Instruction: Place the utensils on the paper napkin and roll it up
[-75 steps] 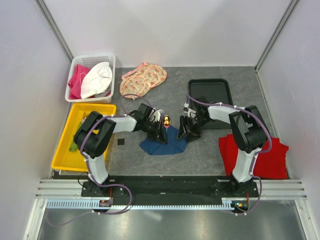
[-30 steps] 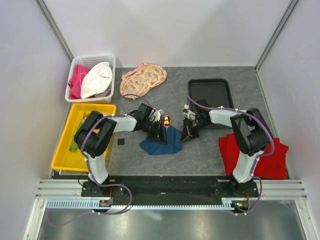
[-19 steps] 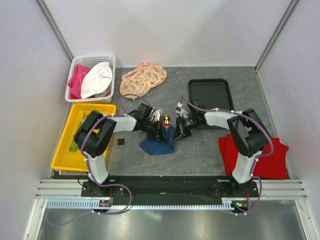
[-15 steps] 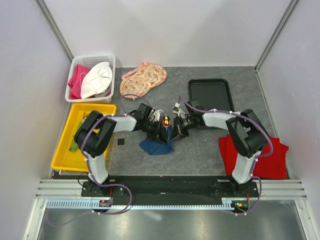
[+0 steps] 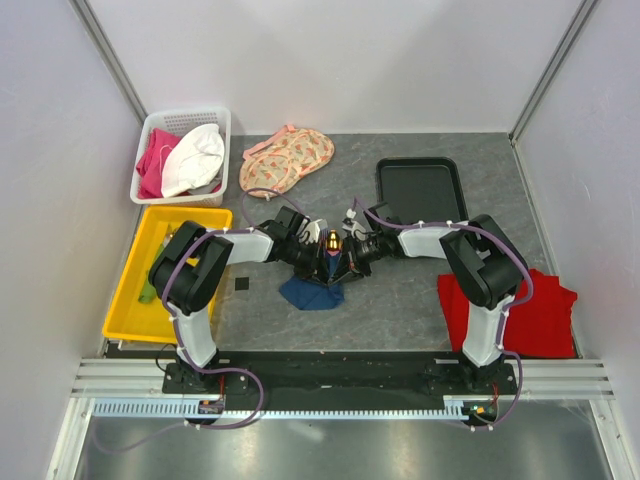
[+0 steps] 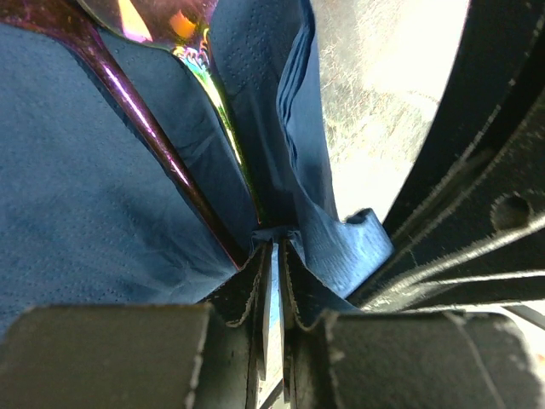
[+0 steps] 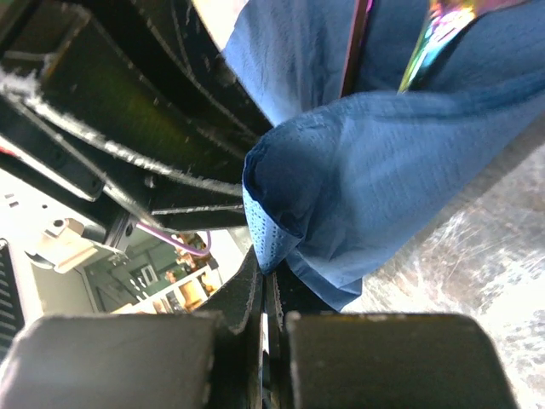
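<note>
The navy paper napkin point(image 5: 312, 291) lies folded at the table's middle, with its right side lifted over toward the left. My left gripper point(image 5: 318, 264) is shut on a fold of the napkin point(image 6: 102, 213); its pads point(image 6: 255, 277) pinch the blue paper. Dark utensil handles point(image 6: 157, 141) run up the napkin inside the fold, and a gold head point(image 5: 333, 241) pokes out at the far end. My right gripper point(image 5: 348, 258) is shut on the napkin's edge point(image 7: 375, 196), right beside the left gripper. Utensil handles point(image 7: 356, 43) show above that fold.
A white basket point(image 5: 150, 130) of cloths stands at the back left, with a peach floral fabric point(image 5: 287, 160) beside it. A black tray point(image 5: 418, 190) is at the back right, a yellow bin point(image 5: 150, 285) at the left, a red cloth point(image 5: 520, 310) at the right.
My right gripper has swept left with the napkin's right side, folding it over the utensils until it meets the left gripper. The left gripper has stayed put.
</note>
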`<state>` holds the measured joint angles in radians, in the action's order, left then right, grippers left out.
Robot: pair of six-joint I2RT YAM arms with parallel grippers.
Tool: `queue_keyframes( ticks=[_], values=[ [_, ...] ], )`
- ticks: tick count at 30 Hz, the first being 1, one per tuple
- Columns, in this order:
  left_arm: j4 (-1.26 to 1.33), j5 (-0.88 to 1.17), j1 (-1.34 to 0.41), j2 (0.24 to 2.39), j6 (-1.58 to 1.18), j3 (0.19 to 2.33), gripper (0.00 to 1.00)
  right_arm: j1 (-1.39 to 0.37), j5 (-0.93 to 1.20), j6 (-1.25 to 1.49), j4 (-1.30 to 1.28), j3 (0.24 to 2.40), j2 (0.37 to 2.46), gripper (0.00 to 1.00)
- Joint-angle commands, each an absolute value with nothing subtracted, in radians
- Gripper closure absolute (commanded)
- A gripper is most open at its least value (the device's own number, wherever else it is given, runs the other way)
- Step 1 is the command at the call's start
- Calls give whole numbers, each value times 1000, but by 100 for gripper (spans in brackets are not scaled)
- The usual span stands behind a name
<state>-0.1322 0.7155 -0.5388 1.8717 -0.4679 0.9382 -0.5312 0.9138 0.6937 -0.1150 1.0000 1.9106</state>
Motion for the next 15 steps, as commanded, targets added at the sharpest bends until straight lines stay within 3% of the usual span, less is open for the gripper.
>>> queue_keyframes(
  ticks=[1,15],
  values=[
    [-135,724,-532,1852,-485,959,87,-535,896,732,-35,989,1925,100],
    [-250,787,-477,1718,-407,905,84,-529,867,707,-57,971,1933,100]
  ],
)
